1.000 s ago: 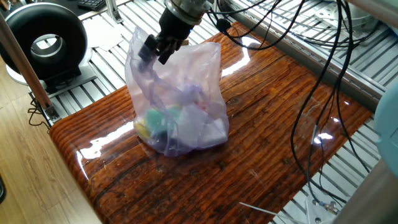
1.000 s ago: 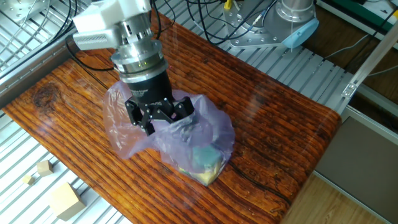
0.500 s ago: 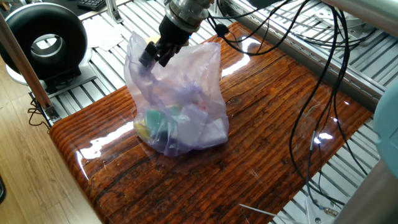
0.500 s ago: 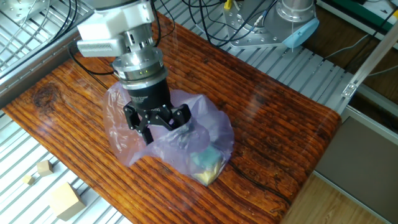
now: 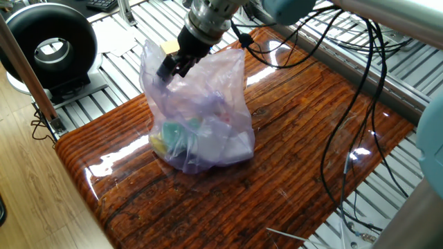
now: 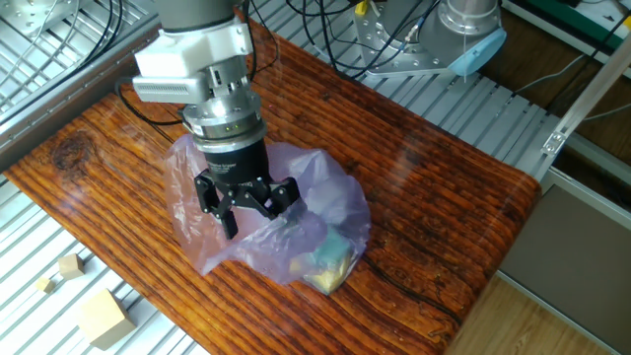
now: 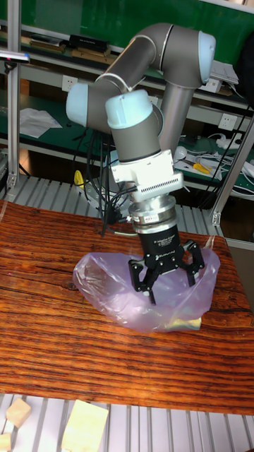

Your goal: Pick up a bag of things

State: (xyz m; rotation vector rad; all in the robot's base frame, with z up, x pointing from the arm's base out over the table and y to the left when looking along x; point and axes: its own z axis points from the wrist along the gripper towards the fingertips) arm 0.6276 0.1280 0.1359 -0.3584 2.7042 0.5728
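Glossy wooden table (image 5: pixel 297 145), dark reddish-brown with strong grain.

Set on a frame of grey metal slats (image 6: pixel 296 316) showing past its edges. Resting on the tabletop: a crinkly pale-lavender bag (image 5: pixel 201 111), bulging at the base, with teal, yellow and white things (image 5: pixel 181 137) dimly visible through the plastic near the bottom. Bright reflections on the varnish beside the bag and along the far edge. Off the wood, lying on the slats by one long edge: a tan cardboard box (image 6: pixel 104 318) and two smaller tan blocks (image 6: pixel 68 265).
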